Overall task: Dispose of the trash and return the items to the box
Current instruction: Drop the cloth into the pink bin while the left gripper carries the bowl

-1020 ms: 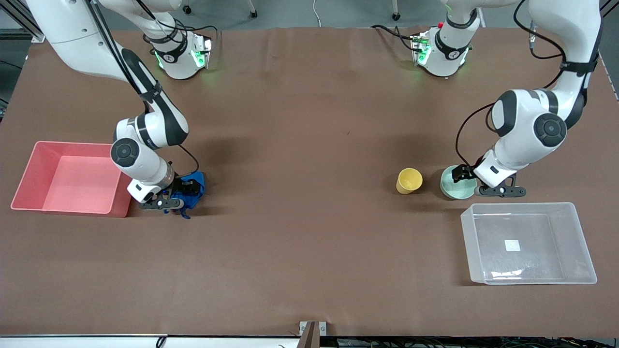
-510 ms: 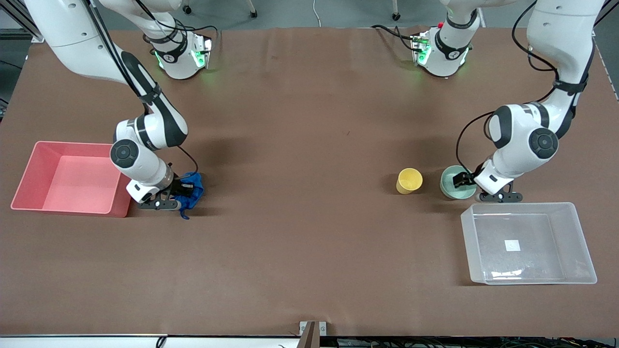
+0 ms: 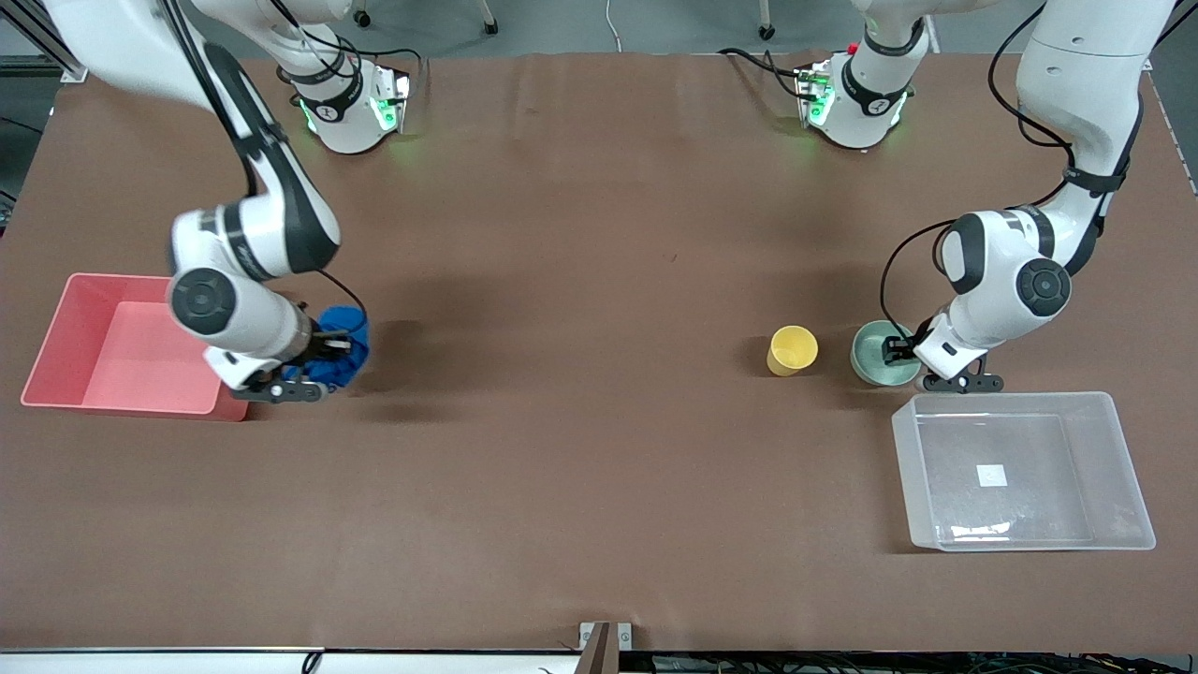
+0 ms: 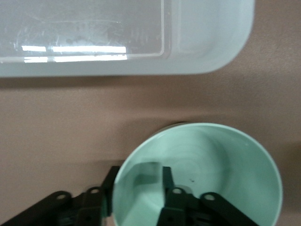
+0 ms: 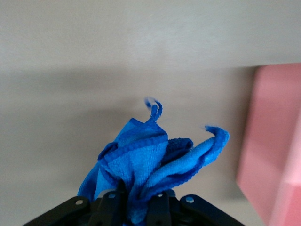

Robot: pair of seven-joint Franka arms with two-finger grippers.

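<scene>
My right gripper (image 3: 329, 350) is shut on the bright blue wad (image 3: 348, 361) and holds it above the table, beside the pink bin (image 3: 54, 323). In the right wrist view the wad (image 5: 141, 155) bunches out from between my gripper's (image 5: 136, 200) fingers. My left gripper (image 3: 897, 350) is open and straddles the rim of the mint-green bowl (image 3: 875, 356). In the left wrist view (image 4: 139, 173), one finger is inside the bowl (image 4: 225, 160) and one is outside. The yellow cup (image 3: 792, 349) stands upright beside the bowl. The clear box (image 3: 1011, 399) is nearer the front camera than the bowl.
The pink bin holds nothing and its wall shows in the right wrist view (image 5: 273, 141). The clear box's corner shows in the left wrist view (image 4: 202, 47), close to the bowl. The brown table's edge runs along the front.
My right gripper has risen with the blue wad and moved toward the pink bin. My left gripper has come down onto the bowl's rim; the bowl has not moved.
</scene>
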